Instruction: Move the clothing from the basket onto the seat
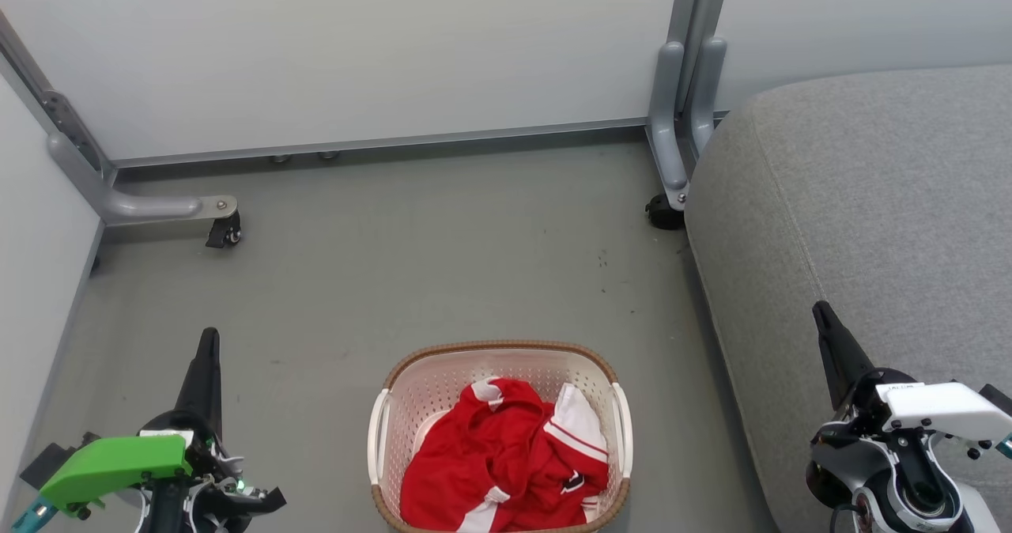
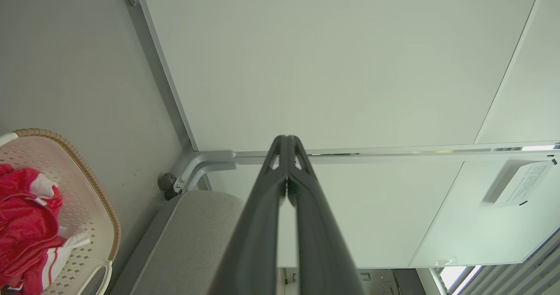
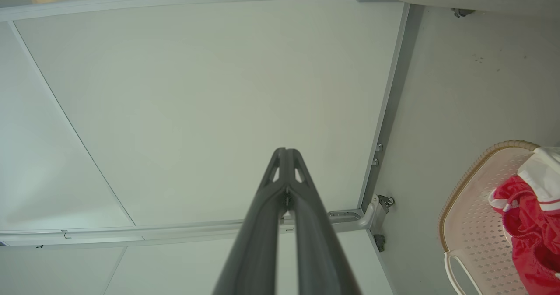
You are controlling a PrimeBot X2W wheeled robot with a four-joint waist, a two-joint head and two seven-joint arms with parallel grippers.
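Observation:
Red clothing (image 1: 506, 462) with white panels lies bunched inside the cream perforated basket (image 1: 423, 387) on the floor at bottom centre; it also shows in the left wrist view as clothing (image 2: 26, 225) in the basket (image 2: 94, 216), and in the right wrist view as clothing (image 3: 531, 225) in the basket (image 3: 470, 225). The grey seat (image 1: 870, 217) fills the right side. My left gripper (image 1: 209, 339) stands shut, left of the basket and apart from it. My right gripper (image 1: 822, 311) is shut over the seat's front edge. Both hold nothing.
Pale partition panels stand behind, on grey metal feet with castors (image 1: 225, 236) (image 1: 662, 215). A panel also closes off the left side. Grey floor (image 1: 443, 264) lies open between the basket and the panels.

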